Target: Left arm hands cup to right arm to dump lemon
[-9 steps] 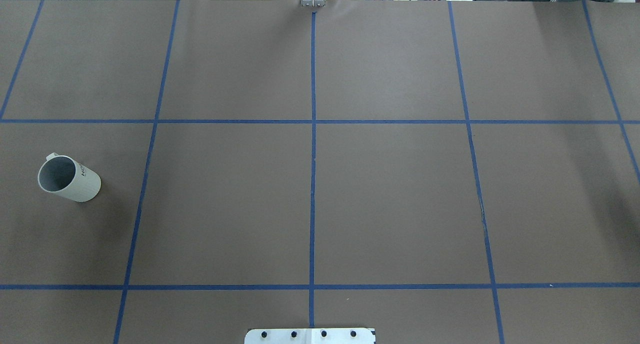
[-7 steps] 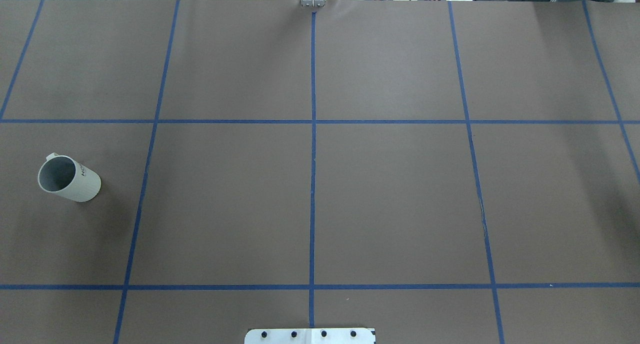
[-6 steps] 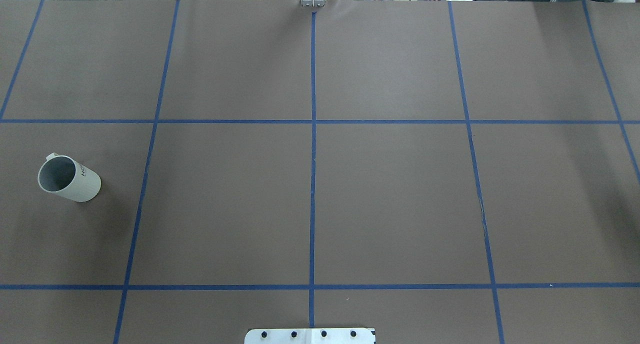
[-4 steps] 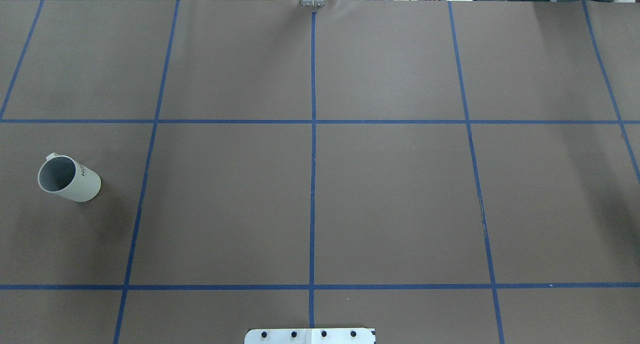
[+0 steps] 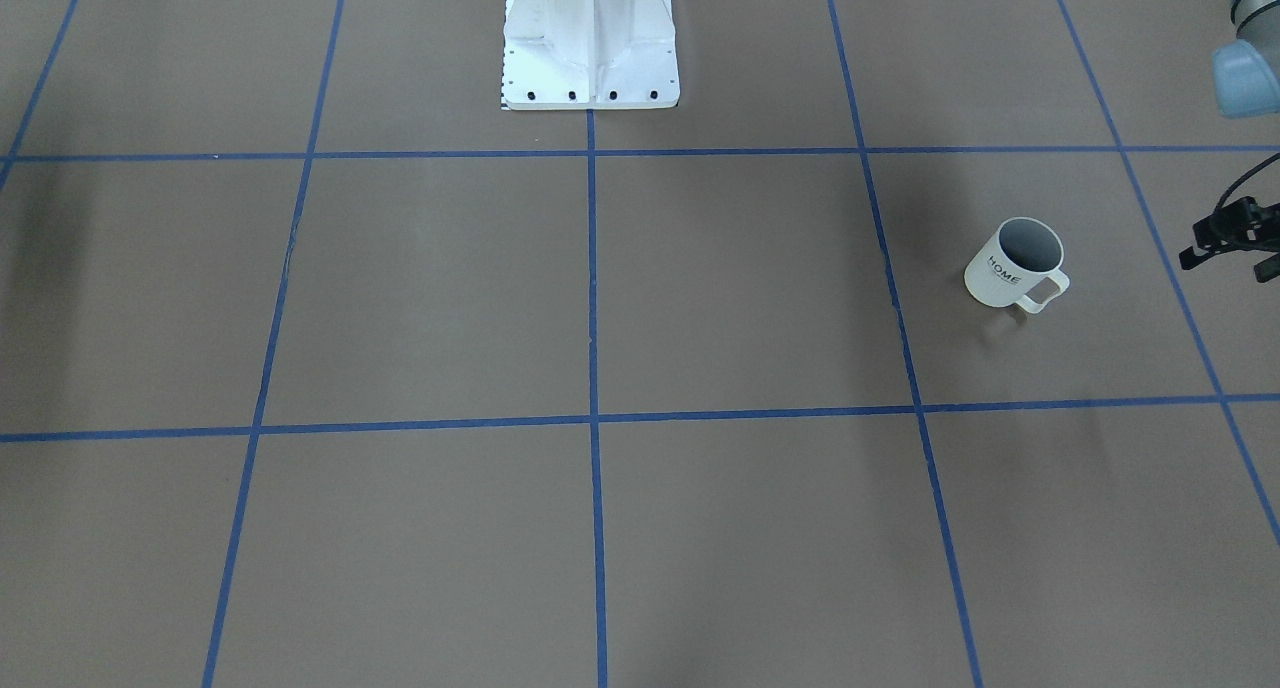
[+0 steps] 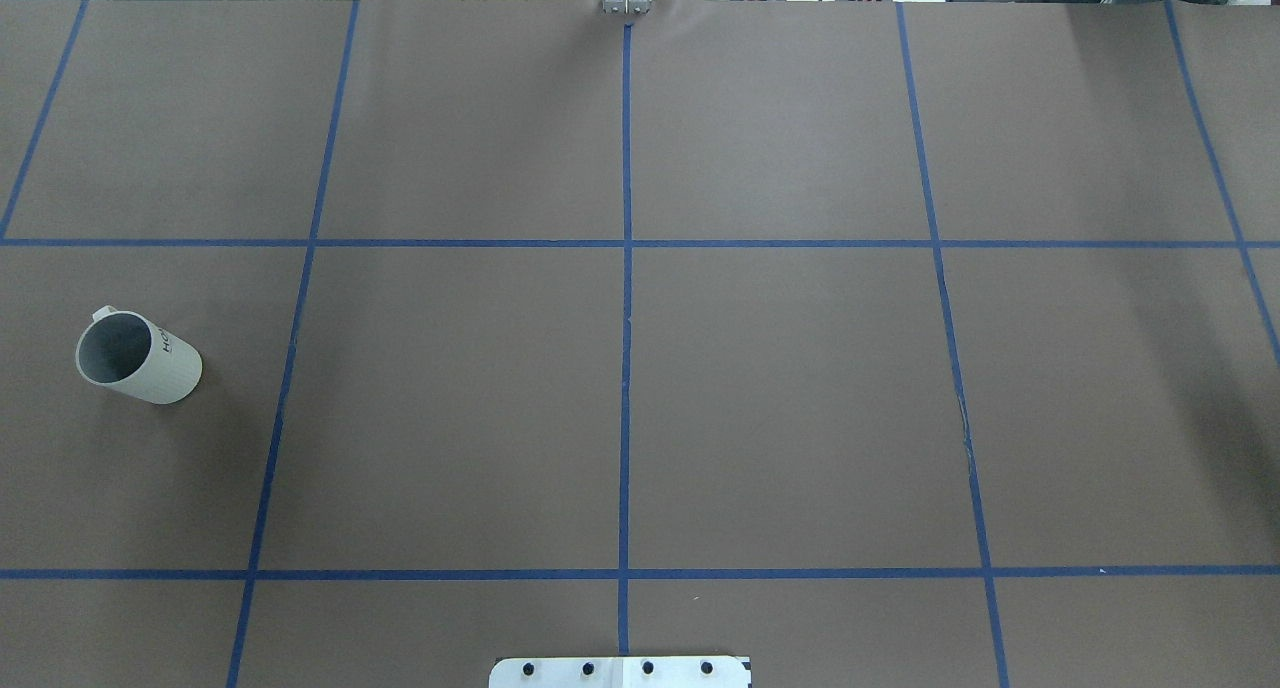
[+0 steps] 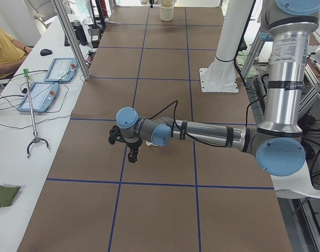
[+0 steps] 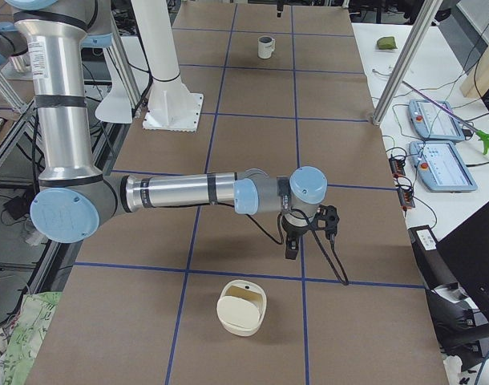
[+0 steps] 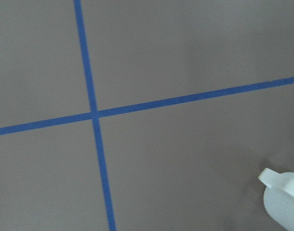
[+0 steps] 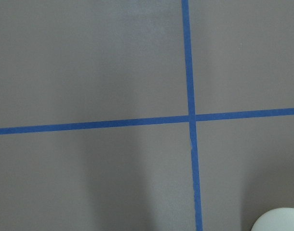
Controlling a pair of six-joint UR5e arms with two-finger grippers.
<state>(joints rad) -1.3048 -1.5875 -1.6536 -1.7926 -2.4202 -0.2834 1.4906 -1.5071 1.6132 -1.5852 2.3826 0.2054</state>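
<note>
Looking down from overhead, we see the cup [image 6: 137, 358] standing upright on the table [image 6: 800, 398]. It sits far out on the left arm's side, in the middle row of squares marked by blue tape [image 6: 625, 388]. Its handle points away from the robot's base, its "HOME" lettering faces the table's middle, and its grey inside shows.

We find the left arm [image 7: 202, 135] stretched low across the table. The left gripper [image 7: 132, 156] points down above the brown cover, near the cup but apart from it. In the front view only a black bracket shows, beyond the cup toward the table's end. The fingers are spread wide. The left wrist camera catches only the cup's handle and wall in its lower right corner.

At the table's other end the right arm [image 8: 180, 191] reaches out the same way. The right gripper [image 8: 292, 247] points down near a cream tub [image 8: 241, 313] without touching it, well apart from the cup. Its fingers are spread wide too.
</note>
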